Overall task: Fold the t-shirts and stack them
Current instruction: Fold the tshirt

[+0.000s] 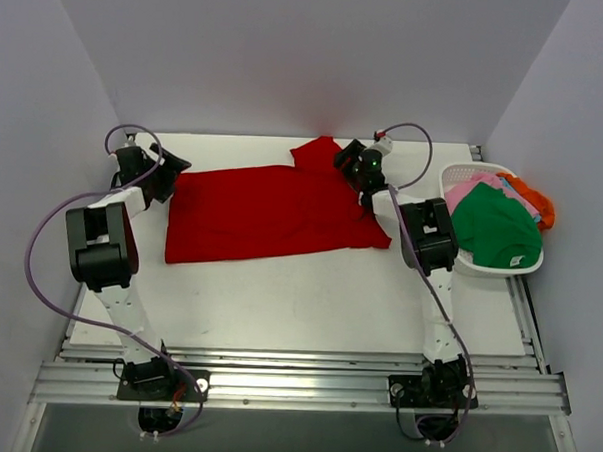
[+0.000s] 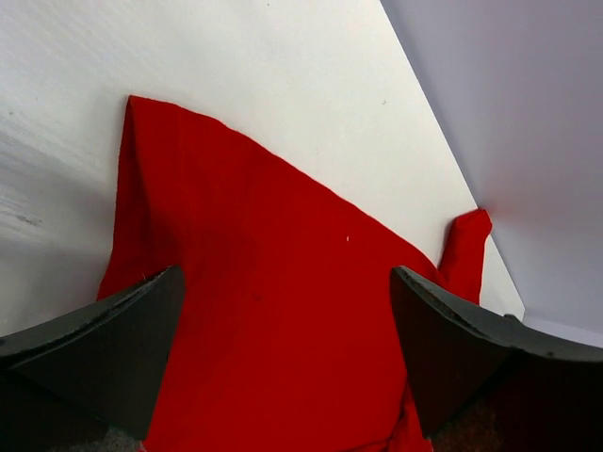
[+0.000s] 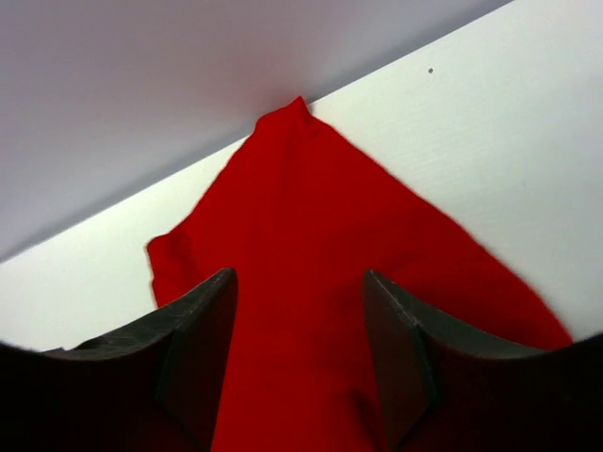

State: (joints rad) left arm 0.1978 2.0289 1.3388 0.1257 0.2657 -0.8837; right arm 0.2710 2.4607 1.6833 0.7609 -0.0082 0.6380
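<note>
A bright red t-shirt [image 1: 267, 213] lies flat across the far half of the table, one sleeve [image 1: 315, 152] poking toward the back wall. My left gripper [image 1: 172, 173] is open at the shirt's far left corner; the left wrist view shows red cloth [image 2: 283, 311] between the spread fingers. My right gripper [image 1: 350, 171] is open over the shirt's far right part by the sleeve; the right wrist view shows red cloth [image 3: 301, 282] between its fingers. Green [image 1: 495, 226], pink [image 1: 475, 188] and orange [image 1: 533, 199] shirts lie in the basket.
A white slatted plastic basket [image 1: 480, 262] stands at the table's right edge, next to the right arm. The grey back wall is close behind both grippers. The white table [image 1: 298, 296] lies in front of the shirt.
</note>
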